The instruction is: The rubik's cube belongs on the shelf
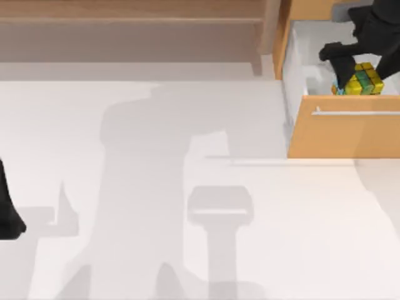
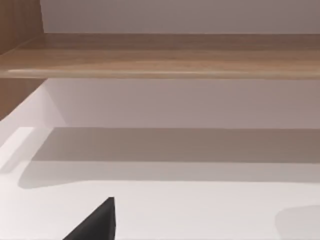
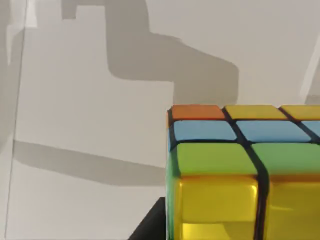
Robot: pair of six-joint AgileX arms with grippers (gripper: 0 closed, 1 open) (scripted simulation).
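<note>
Rubik's cube [image 1: 364, 79] in the drawer [image 1: 344, 131] — shelf [image 1: 131, 19] lies left.

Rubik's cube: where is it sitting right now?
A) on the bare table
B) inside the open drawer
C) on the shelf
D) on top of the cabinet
B: the rubik's cube lies in the white interior of the open drawer, behind its front, with the right gripper at it; the shelf is bare.

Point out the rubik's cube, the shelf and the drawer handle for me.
rubik's cube [image 1: 364, 80], top view, on its yellow and green top face.
shelf [image 1: 131, 9], top view, on the brown board's top.
drawer handle [image 1: 356, 113], top view, mid-length on the silver bar.
</note>
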